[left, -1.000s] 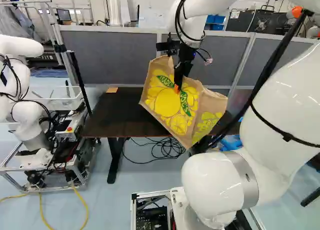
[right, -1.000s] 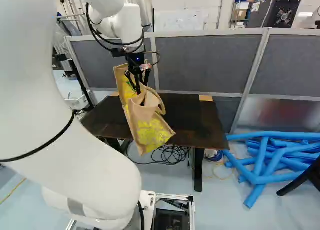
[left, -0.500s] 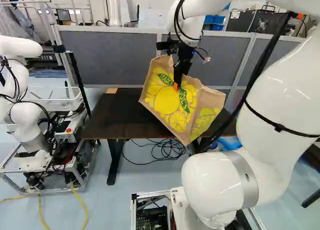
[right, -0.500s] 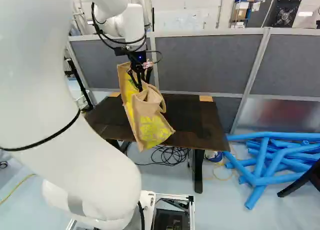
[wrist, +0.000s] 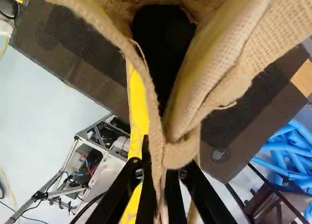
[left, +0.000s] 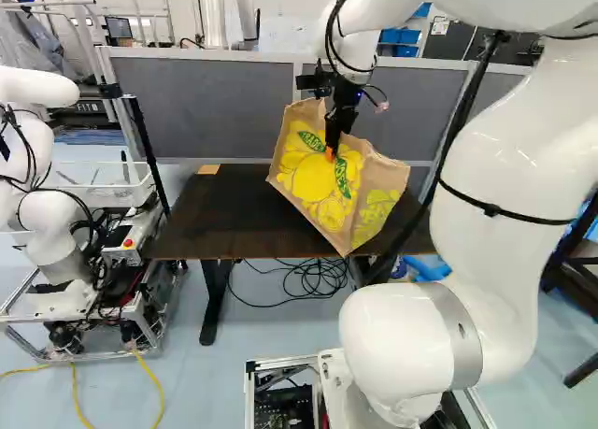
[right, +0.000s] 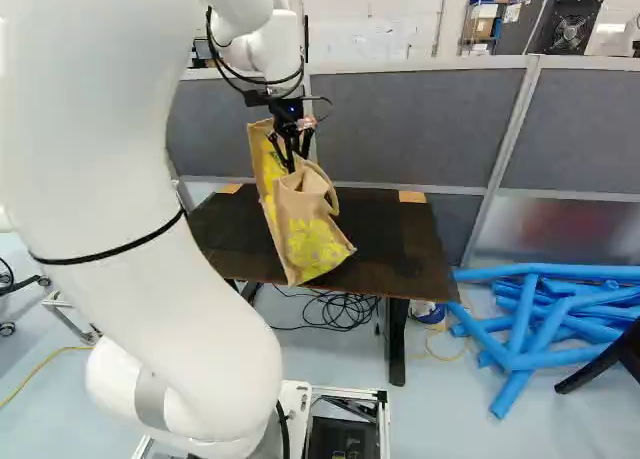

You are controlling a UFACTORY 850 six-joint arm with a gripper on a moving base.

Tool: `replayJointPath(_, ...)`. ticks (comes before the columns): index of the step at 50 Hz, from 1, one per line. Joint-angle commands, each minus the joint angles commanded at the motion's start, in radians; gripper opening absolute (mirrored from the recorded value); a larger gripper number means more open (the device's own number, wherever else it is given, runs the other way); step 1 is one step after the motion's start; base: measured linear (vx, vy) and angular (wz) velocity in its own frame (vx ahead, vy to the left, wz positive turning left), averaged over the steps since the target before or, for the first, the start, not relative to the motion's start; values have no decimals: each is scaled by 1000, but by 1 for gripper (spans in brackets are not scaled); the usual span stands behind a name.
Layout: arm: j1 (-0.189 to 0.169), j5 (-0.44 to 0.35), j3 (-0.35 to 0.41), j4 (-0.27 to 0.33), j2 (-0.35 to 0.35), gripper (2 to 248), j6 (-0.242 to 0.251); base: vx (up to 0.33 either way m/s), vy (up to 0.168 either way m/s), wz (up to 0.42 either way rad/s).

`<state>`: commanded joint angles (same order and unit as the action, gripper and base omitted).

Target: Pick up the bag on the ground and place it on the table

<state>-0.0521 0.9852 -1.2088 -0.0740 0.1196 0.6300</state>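
Shut on the rim of the bag, my gripper (left: pixel 333 139) hangs with it over the dark brown table (left: pixel 210 214). The tan bag (left: pixel 322 181) with its yellow fruit print is tilted, one lower corner pointing down near the table's front edge. In the right base view the gripper (right: pixel 290 151) pinches the bag (right: pixel 312 241) at its upper part, and a loop handle sticks out beside it. The wrist view shows the bag's cloth (wrist: pixel 157 136) pressed between both fingers of the gripper (wrist: pixel 162 185), its dark opening ahead of them. Whether the bag touches the table I cannot tell.
Grey partitions (right: pixel 420 129) stand behind the table. Another robot (left: pixel 47 205) is at the left. Blue tubes (right: pixel 530 329) lie on the floor right of the table, and black cables (left: pixel 313 278) lie beneath it.
The arm has shifted against its base joint, carrying the bag further over the table, slightly to the right in the right base view. The gripper has kept its hold. The base has not moved.
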Motion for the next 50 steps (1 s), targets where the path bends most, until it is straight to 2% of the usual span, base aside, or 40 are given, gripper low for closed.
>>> replayJointPath(26,4,0,-117,0,147,22,0,0,0,0)
replayJointPath(50,4,0,-142,0,232,22,0,0,0,0)
